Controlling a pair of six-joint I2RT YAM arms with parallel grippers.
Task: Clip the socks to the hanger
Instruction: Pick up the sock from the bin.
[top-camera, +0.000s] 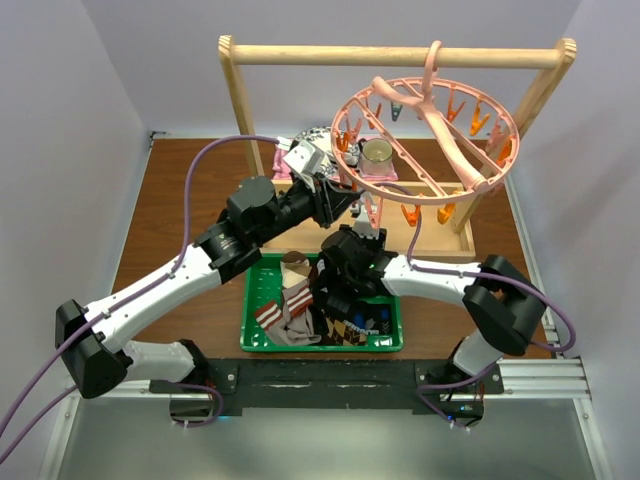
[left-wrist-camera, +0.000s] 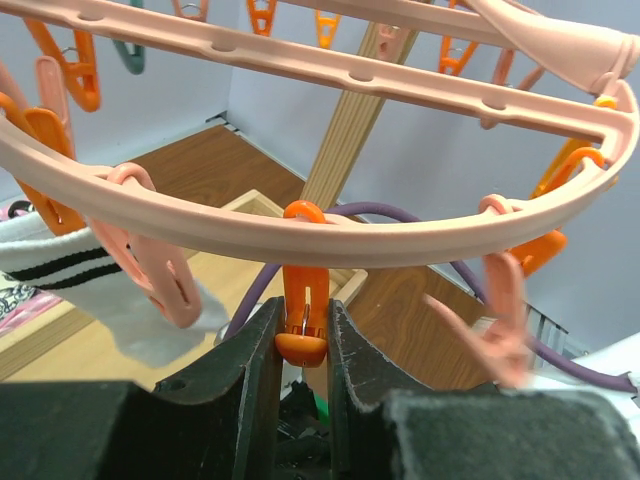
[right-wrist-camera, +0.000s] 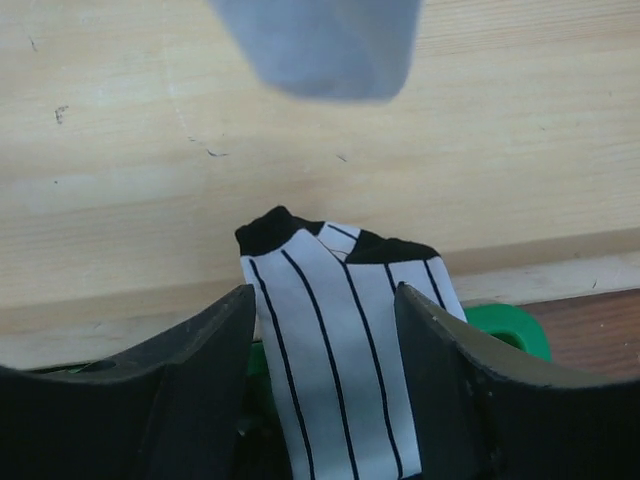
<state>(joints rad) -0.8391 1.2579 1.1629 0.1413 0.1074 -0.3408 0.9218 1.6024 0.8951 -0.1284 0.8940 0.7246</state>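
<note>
The pink ring hanger (top-camera: 440, 195) hangs by its hook from the wooden rack. My left gripper (left-wrist-camera: 303, 315) is shut on an orange clip (left-wrist-camera: 305, 290) under the hanger's near rim (left-wrist-camera: 300, 235); in the top view the left gripper (top-camera: 335, 195) sits at the ring's left edge. A white sock with black bands (left-wrist-camera: 80, 270) hangs from an orange clip (left-wrist-camera: 160, 270). My right gripper (right-wrist-camera: 325, 300) is open low over the green basket, and a white sock with thin black stripes (right-wrist-camera: 340, 370) stands between its fingers. More socks (top-camera: 285, 305) lie in the basket.
The green basket (top-camera: 258, 300) sits at the table's near edge. Behind it are the wooden rack (top-camera: 400, 55) and its tray base (top-camera: 440, 245). A purple cable (left-wrist-camera: 400, 215) runs under the ring. A blurred pale cloth (right-wrist-camera: 320, 45) hangs above the right gripper.
</note>
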